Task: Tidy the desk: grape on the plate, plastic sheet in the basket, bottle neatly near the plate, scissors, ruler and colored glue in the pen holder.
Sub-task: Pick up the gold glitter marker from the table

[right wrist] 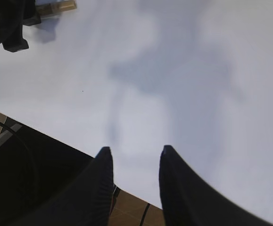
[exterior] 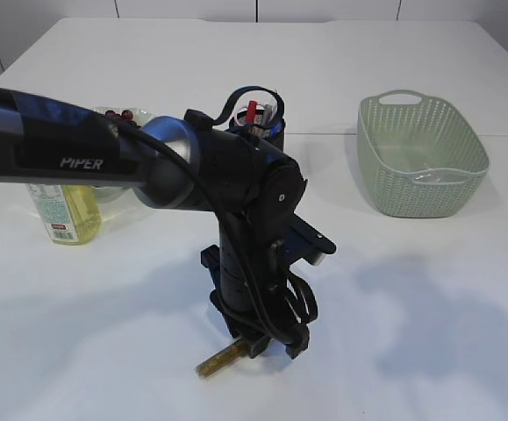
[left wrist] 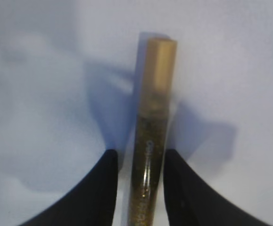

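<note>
A gold glitter tube of colored glue (left wrist: pixel 151 141) lies flat on the white table, also seen as the glue (exterior: pixel 221 360) near the front edge. My left gripper (left wrist: pixel 140 165) is lowered over it, open, one finger on each side with narrow gaps showing. In the exterior view the left gripper (exterior: pixel 267 344) points straight down at the tube's right end. My right gripper (right wrist: pixel 135 153) is open and empty above the table's front edge. The pen holder (exterior: pixel 262 125) stands behind the left arm with dark handles and a red item in it. The yellow bottle (exterior: pixel 67 213) stands at the left.
A pale green basket (exterior: pixel 422 156) sits at the right with something clear inside. A clear plate (exterior: pixel 124 115) with dark red fruit shows behind the left arm. The left arm (exterior: pixel 104 158) crosses the left half of the scene. Floor shows beyond the table edge (right wrist: pixel 141 207).
</note>
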Controlling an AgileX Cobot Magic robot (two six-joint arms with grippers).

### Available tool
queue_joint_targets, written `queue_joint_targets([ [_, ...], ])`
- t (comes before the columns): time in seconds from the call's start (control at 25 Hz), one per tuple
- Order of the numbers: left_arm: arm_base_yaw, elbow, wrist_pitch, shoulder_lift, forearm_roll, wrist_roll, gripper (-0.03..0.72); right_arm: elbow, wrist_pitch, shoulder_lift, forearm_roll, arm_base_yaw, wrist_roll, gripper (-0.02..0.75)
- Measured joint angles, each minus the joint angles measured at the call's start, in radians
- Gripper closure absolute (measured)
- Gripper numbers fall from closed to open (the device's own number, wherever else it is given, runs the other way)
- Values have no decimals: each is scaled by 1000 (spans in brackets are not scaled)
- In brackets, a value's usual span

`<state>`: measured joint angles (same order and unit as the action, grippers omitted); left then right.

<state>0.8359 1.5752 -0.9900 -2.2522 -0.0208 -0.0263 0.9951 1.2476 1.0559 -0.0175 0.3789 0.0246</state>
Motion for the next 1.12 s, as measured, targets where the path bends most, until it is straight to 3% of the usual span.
queue_joint_targets([
  [0.16, 0, 0, 2, 0, -1, 0, 465, 0, 0, 0, 0, 0, 0, 459],
  [0.28, 0, 0, 8, 0, -1, 0, 554, 0, 0, 0, 0, 0, 0, 459],
  [0.4, 0, 0, 9, 0, -1, 0, 596, 0, 0, 0, 0, 0, 0, 459],
  [0.96, -14, -5, 26, 139, 53, -12, 604, 0, 0, 0, 0, 0, 0, 459],
  [1.12, -27, -101, 135, 245, 91, -15, 605, 0, 0, 0, 0, 0, 0, 459],
])
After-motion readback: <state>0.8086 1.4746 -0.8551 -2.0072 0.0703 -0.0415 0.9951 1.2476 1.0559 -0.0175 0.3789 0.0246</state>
